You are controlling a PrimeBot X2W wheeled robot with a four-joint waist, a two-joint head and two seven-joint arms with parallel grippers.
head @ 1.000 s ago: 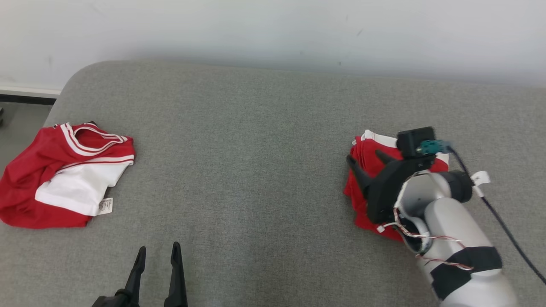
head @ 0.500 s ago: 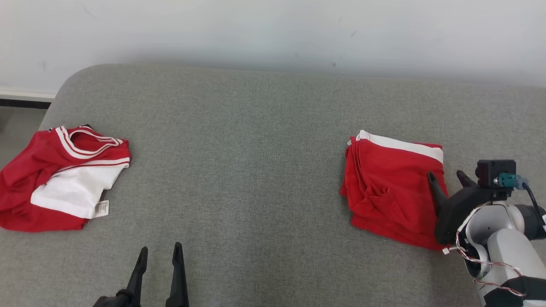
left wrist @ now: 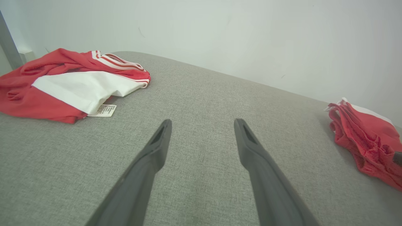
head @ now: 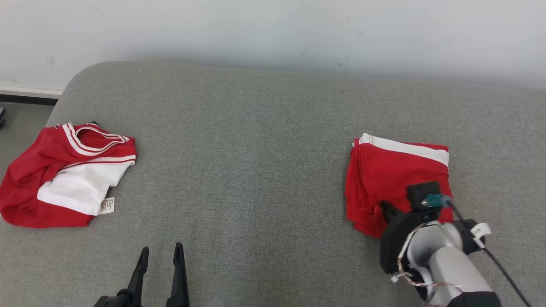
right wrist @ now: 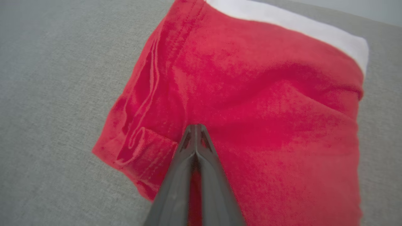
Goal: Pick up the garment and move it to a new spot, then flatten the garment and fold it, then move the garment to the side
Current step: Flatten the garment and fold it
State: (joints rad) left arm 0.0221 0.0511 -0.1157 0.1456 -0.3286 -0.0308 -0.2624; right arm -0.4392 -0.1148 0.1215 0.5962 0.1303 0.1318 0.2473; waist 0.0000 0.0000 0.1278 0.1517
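Right jaws back over folded garment (head: 396,175), shut, crumpled jersey (head: 72,187) well apart

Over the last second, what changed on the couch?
The right pincer swung out to the right edge of the folded garment, came back over its near part and shut; whether it pinches cloth is unclear. The folded garment, the crumpled garment and the open left pincer stayed put.

You can read nothing: the print on the white tag (head: 107,205) at the crumpled shirt's (head: 51,179) edge is too small.
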